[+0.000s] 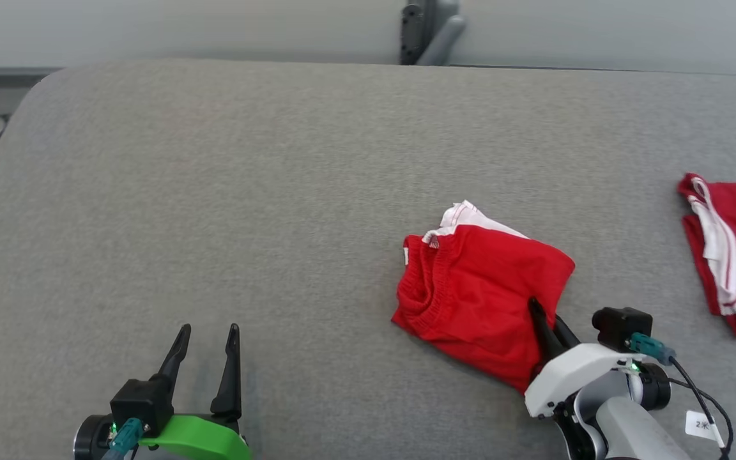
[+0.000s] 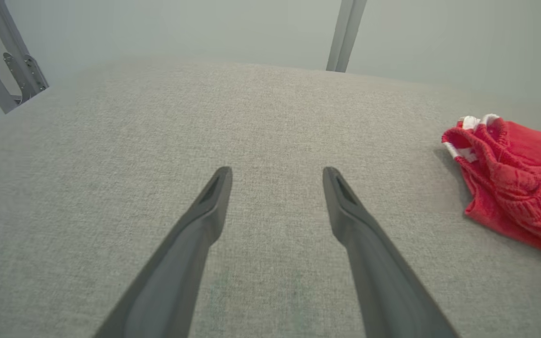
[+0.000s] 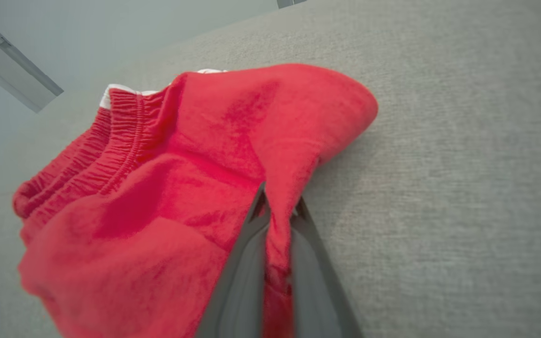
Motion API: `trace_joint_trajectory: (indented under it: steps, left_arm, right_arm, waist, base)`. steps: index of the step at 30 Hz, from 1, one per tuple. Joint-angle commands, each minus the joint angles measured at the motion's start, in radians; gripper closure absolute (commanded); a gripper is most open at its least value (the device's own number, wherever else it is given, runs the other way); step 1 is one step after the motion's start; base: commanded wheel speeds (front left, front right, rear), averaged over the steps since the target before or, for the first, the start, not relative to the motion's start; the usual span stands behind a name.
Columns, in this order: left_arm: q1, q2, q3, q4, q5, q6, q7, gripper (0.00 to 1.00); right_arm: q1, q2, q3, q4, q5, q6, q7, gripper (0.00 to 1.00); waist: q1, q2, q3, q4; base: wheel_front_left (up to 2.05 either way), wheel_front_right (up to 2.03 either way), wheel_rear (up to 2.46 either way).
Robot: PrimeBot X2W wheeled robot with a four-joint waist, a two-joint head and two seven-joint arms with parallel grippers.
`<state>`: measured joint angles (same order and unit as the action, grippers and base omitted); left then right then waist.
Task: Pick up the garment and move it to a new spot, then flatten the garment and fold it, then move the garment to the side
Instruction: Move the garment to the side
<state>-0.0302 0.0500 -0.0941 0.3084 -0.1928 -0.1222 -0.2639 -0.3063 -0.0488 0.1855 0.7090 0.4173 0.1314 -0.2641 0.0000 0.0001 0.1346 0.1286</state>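
Right gripper (image 1: 545,311), closed on near right edge of folded red garment (image 1: 470,294), right of centre on grey table (image 1: 214,191); left gripper (image 1: 209,327), fingers apart, well off to its left.

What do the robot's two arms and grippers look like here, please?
Each gripper has two long, dark, tapering fingers. The left gripper sits on a black block with a bright green shell and a teal plug. The right gripper has a white shell, a black camera box, a black cable and a white tag.
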Motion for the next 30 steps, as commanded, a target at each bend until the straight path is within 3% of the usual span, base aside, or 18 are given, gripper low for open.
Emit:
trace_joint_trajectory:
  steps: [1, 3, 10, 15, 21, 30]
  left_arm:
    - [0.012, 0.002, -0.004, 0.002, -0.009, -0.002, 0.001, 0.00]
    - [0.012, 0.002, -0.008, 0.001, -0.009, -0.002, 0.001, 0.00]
    - [0.018, 0.002, -0.008, -0.002, -0.010, 0.001, 0.001, 0.00]
    - [-0.023, 0.002, -0.025, -0.005, 0.005, -0.003, 0.001, 0.00]
    - [-0.049, 0.003, -0.037, 0.001, 0.024, -0.007, 0.001, 0.00]
    - [-0.075, 0.003, -0.042, 0.012, 0.049, -0.008, 0.001, 0.00]
  right_arm:
    - [0.032, -0.006, -0.008, -0.010, -0.012, -0.002, 0.001, 1.00]
    - [0.040, -0.005, -0.007, -0.014, -0.015, -0.002, 0.001, 1.00]
    - [0.053, -0.005, 0.038, -0.036, -0.014, -0.002, 0.001, 1.00]
    - [0.055, -0.004, 0.063, -0.061, 0.013, -0.002, 0.001, 1.00]
    - [0.025, -0.004, 0.099, -0.092, 0.007, -0.002, 0.001, 1.00]
    - [-0.153, -0.072, 0.249, -0.115, -0.035, -0.002, 0.001, 1.00]
  waist:
    - [0.0000, -0.0001, -0.083, -0.233]
    - [0.0000, -0.0001, -0.085, -0.259]
    - [0.0000, -0.0001, -0.077, -0.446]
    - [0.0000, -0.0001, -0.041, -0.513]
    - [0.0000, -0.0001, -0.003, -0.520]
    - [0.0000, -0.0001, 0.057, -0.445]
  base:
    - [0.00, 0.00, 0.00]
    - [0.00, 0.00, 0.00]
    - [0.00, 0.00, 0.00]
    - [0.00, 0.00, 0.00]
    - [0.00, 0.00, 0.00]
    - [0.00, 0.00, 0.00]
